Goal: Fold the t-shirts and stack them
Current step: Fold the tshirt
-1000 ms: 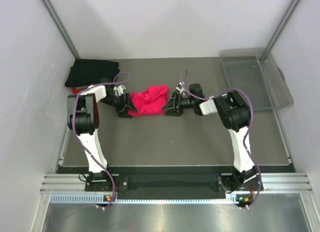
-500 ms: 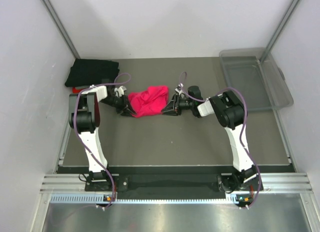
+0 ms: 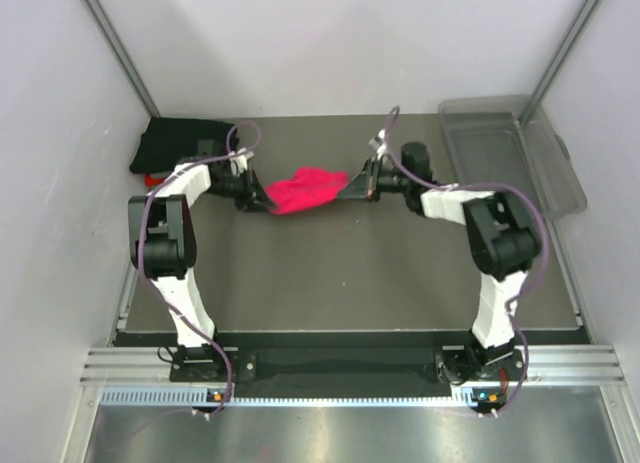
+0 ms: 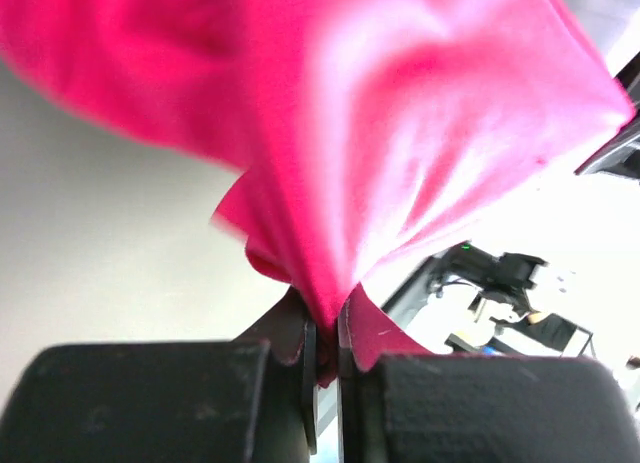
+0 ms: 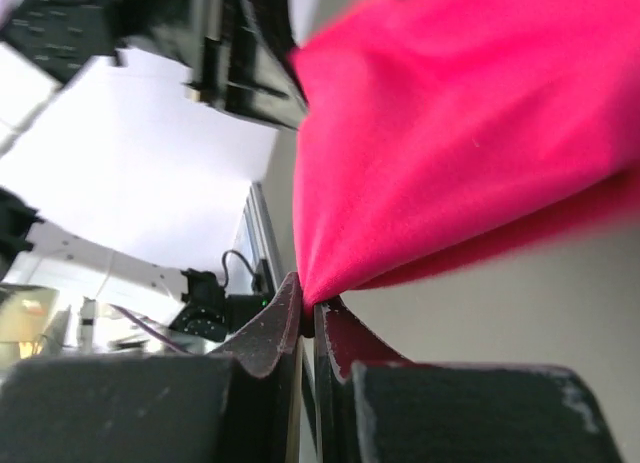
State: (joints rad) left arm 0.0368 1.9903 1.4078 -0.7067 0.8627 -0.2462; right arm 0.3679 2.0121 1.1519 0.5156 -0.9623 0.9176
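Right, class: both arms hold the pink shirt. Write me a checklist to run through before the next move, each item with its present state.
1. Grip of left tool on pink shirt, shut: ok.
2. Grip of right tool on the same shirt, shut: ok.
3. Shirt spans between both tools: ok.
4. Shirt spread flat, free of bunching: not ok.
5. Grips on matching corners: cannot tell, the cloth is bunched.
6. The black shirt lies apart from the pink one: ok.
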